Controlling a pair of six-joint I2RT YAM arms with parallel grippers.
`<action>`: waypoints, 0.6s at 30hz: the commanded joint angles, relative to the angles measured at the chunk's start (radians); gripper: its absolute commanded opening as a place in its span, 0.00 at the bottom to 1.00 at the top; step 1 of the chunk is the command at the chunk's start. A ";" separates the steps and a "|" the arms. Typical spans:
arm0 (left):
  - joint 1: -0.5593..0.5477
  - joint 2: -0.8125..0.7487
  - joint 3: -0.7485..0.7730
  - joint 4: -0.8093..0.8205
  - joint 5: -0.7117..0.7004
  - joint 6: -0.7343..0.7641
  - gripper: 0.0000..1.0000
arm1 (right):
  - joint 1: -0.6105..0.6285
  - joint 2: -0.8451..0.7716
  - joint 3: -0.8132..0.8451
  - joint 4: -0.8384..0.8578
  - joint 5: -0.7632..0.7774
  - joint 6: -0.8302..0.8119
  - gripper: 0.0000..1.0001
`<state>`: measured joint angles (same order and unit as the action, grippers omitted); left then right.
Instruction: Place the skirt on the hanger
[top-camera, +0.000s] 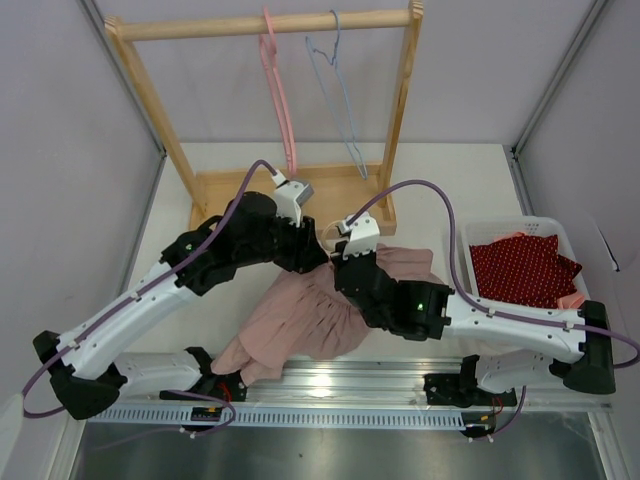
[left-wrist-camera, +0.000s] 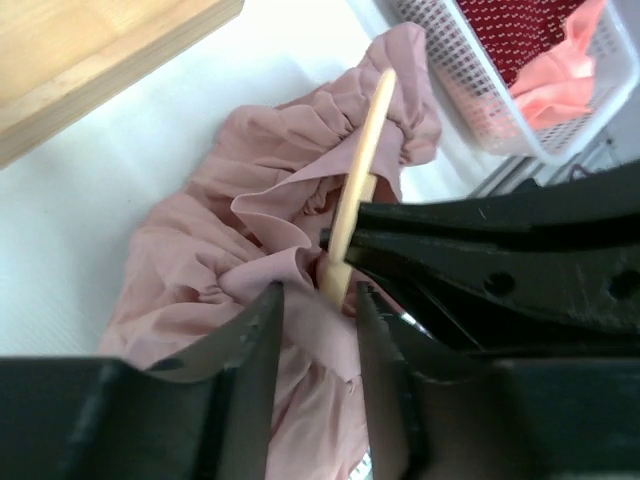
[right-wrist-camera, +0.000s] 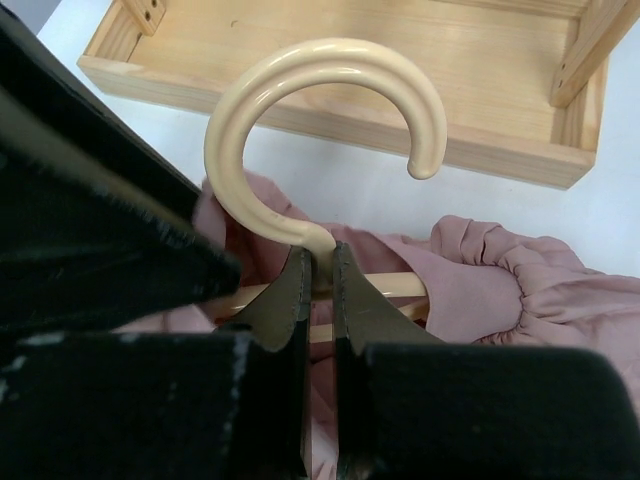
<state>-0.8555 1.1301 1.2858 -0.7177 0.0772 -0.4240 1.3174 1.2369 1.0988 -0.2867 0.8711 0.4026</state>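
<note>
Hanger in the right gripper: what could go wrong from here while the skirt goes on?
1. The right gripper pinches the cream hanger only at its thin neck, so it could twist in that grip.
2. The left gripper is open over a loose fold of the pink skirt; the fabric may slip off the hanger bar.
3. Both grippers work very close together and could collide.

Wooden rack (top-camera: 200, 27) at back; red dotted garment (top-camera: 520, 268) in white basket (top-camera: 510, 224).

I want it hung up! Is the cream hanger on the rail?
No, the right gripper pinches the cream hanger down by the pink skirt.
</note>
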 joint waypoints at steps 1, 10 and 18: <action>-0.004 -0.062 0.023 0.066 0.050 0.079 0.48 | -0.013 -0.036 0.064 0.024 0.040 -0.024 0.00; -0.004 -0.092 0.046 0.098 0.082 0.189 0.63 | -0.052 -0.073 0.058 0.011 -0.004 -0.027 0.00; -0.004 -0.076 -0.005 0.092 0.110 0.312 0.62 | -0.083 -0.103 0.072 -0.014 -0.089 -0.030 0.00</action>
<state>-0.8555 1.0584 1.2884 -0.6540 0.1478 -0.1802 1.2381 1.1625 1.1088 -0.3332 0.8043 0.3824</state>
